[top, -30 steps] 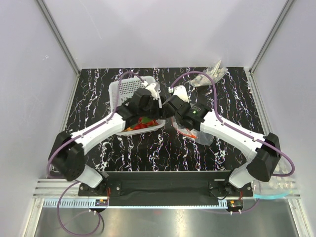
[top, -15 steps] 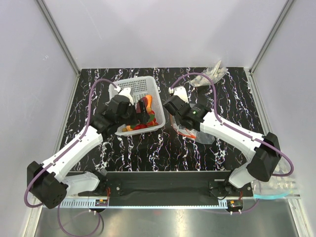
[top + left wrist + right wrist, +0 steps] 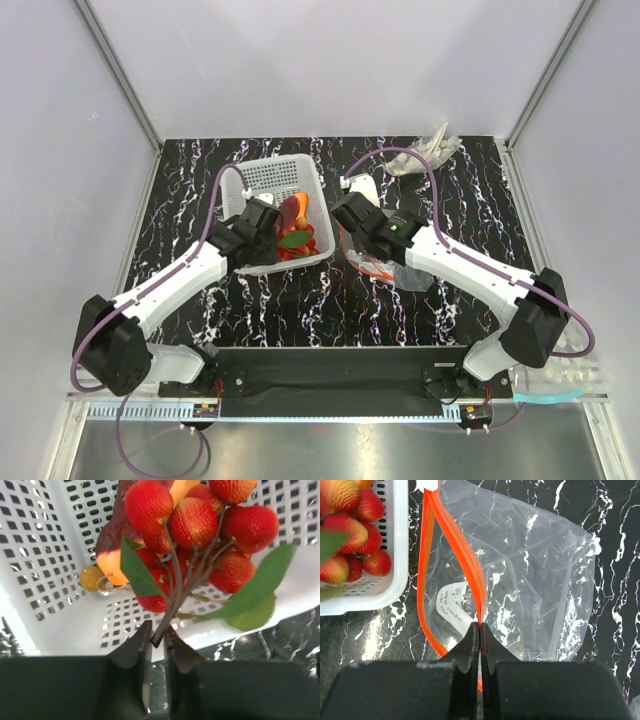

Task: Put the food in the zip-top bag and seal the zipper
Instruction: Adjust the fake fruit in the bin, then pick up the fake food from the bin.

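Observation:
The food is a bunch of red berries [image 3: 192, 525] on a brown stem with green leaves [image 3: 135, 570]. It lies in the white lattice basket [image 3: 275, 177]. My left gripper [image 3: 158, 632] is shut on the stem's end, just outside the basket's near rim [image 3: 280, 600]. From above, this gripper [image 3: 265, 228] sits at the basket's left side, next to the berries [image 3: 292, 215]. The clear zip-top bag [image 3: 535, 580] lies right of the basket with its mouth agape. My right gripper [image 3: 480, 627] is shut on the upper lip of the orange zipper [image 3: 477, 587].
More toy food stays in the basket: a small yellow ball [image 3: 92, 577] and an orange-red piece [image 3: 112, 555]. A greyish clear plastic wad [image 3: 425, 150] lies at the back right corner. White walls close in the black marbled table [image 3: 180, 200].
My left arm swung back from beside the bag to the basket, opened its jaws wide, then closed them on the berry stem. The right arm and the bag have not moved.

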Robot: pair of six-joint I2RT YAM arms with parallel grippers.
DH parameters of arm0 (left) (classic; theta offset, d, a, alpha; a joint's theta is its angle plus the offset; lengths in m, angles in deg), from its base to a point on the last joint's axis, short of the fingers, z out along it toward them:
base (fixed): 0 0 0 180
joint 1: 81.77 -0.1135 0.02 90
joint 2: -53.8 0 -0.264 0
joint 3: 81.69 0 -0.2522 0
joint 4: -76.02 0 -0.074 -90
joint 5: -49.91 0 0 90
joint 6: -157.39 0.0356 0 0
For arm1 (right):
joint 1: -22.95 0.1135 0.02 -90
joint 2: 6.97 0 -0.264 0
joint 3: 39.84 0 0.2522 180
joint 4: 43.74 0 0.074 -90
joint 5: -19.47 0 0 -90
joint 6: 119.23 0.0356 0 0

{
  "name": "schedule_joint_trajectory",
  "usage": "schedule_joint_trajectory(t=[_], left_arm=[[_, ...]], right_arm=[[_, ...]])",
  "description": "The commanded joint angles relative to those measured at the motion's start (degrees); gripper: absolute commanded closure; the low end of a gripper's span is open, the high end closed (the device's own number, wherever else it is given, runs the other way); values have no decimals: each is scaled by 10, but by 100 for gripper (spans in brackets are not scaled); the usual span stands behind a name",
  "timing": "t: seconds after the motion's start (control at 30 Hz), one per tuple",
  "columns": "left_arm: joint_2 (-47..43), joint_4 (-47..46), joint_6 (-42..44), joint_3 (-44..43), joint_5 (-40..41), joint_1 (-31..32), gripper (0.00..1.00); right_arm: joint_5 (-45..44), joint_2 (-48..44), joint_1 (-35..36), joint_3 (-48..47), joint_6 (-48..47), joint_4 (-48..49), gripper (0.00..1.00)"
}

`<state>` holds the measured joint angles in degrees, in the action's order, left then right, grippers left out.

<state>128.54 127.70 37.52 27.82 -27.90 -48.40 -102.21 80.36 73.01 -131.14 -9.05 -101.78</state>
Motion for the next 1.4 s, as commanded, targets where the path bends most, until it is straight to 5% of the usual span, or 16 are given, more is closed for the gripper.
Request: schedule_joint_trajectory(t=[0.0, 0.27, 0.53, 0.6, 0.63, 0.7, 0.87, 1.07, 1.37], left_arm=[[-3, -60, 7, -2, 13, -12, 95], [-28, -203, -33, 11, -102, -122, 100], [-17, -281, -63, -29, -19, -195, 98], [-7, -276, -49, -48, -31, -195, 50], [14, -246, -47, -57, -34, -195, 12], [37, -218, -35, -83, -65, -194, 1], [39, -203, 1, -68, -53, -162, 3], [90, -102, 68, -148, 23, -16, 1], [213, -43, 97, -190, 44, -8, 1]], right_arm=[[13, -6, -7, 1, -9, 20, 100], [27, -11, -8, 7, -14, 24, 100], [37, -1, -8, -6, -20, 20, 100], [38, -3, -8, -9, -20, 17, 100], [39, -5, -8, -9, -18, 16, 100], [40, -10, -8, -6, -19, 19, 100], [44, -7, -8, -9, -16, 17, 100], [53, -8, -14, -10, -17, 16, 100], [73, -22, -19, 0, -11, 22, 100]])
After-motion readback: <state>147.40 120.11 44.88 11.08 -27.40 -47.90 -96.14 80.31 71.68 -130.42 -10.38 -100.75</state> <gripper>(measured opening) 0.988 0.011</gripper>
